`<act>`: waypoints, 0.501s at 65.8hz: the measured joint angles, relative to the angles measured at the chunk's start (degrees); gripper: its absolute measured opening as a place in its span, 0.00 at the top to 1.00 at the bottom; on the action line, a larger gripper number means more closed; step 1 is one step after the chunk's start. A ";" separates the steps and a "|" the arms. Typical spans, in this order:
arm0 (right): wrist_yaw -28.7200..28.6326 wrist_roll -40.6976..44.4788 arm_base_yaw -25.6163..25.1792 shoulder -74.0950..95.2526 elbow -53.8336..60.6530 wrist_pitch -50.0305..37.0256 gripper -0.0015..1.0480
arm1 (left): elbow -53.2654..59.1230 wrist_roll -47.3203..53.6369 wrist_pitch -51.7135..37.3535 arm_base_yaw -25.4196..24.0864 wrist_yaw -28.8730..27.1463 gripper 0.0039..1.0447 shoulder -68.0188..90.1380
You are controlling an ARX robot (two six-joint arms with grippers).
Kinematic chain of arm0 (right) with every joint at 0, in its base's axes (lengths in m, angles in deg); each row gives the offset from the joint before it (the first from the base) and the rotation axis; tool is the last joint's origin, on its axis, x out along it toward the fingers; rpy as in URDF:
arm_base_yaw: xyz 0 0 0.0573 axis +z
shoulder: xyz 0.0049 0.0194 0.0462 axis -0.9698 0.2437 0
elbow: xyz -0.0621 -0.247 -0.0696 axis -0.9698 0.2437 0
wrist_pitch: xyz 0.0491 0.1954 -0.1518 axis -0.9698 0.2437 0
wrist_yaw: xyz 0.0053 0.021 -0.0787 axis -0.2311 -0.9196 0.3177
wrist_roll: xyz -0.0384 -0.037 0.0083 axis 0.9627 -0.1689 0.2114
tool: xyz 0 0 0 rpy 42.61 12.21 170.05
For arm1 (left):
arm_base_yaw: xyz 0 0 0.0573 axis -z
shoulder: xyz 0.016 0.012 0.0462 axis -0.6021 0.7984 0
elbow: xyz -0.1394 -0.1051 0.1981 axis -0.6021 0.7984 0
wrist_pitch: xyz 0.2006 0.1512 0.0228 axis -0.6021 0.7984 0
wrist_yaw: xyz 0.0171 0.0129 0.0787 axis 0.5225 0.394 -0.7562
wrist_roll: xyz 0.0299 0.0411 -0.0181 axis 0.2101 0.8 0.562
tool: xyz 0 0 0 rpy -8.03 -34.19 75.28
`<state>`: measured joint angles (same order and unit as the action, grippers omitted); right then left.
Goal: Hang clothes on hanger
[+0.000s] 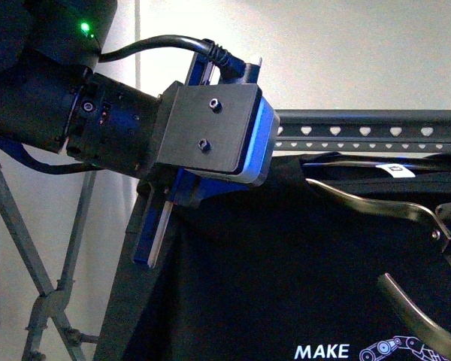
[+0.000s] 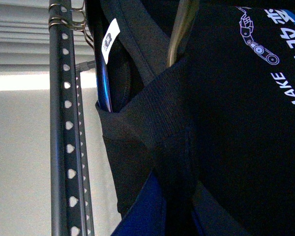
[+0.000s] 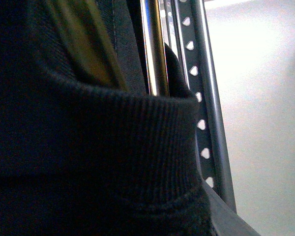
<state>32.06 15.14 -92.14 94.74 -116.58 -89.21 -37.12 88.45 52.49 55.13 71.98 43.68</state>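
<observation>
T-shirt (image 1: 286, 286), black, is hanging just under the rail (image 1: 376, 135). Its collar is sitting up by the grey bar with the row of heart-shaped holes, and the white "MAKE" lettering (image 1: 322, 350) is showing low on the front. At the shoulder edge the left hand (image 2: 174, 196) is reaching in. From its wrist camera the blue fingers (image 2: 137, 216) seem to be pinching a bunched fold of black cloth between them, though the fabric is hiding the tips.

A shiny metal wire (image 1: 361, 201) is curving across the shirt below the collar, and in the left wrist view it is running down into the neck opening near the white neck label (image 2: 109, 39).

Nothing is showing of the right hand. Its wrist camera is filling with ribbed black collar right beside the rail, so I cannot tell its grip. Crossed grey legs (image 1: 30, 256) are standing at the far left.
</observation>
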 joint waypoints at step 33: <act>-3.50 -1.66 -2.91 -1.75 4.61 0.39 0.91 | -0.11 0.63 -0.15 0.07 0.20 0.63 0.00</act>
<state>28.56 13.48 -95.05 92.99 -111.96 -88.82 -37.23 89.09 52.33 55.19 72.18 43.68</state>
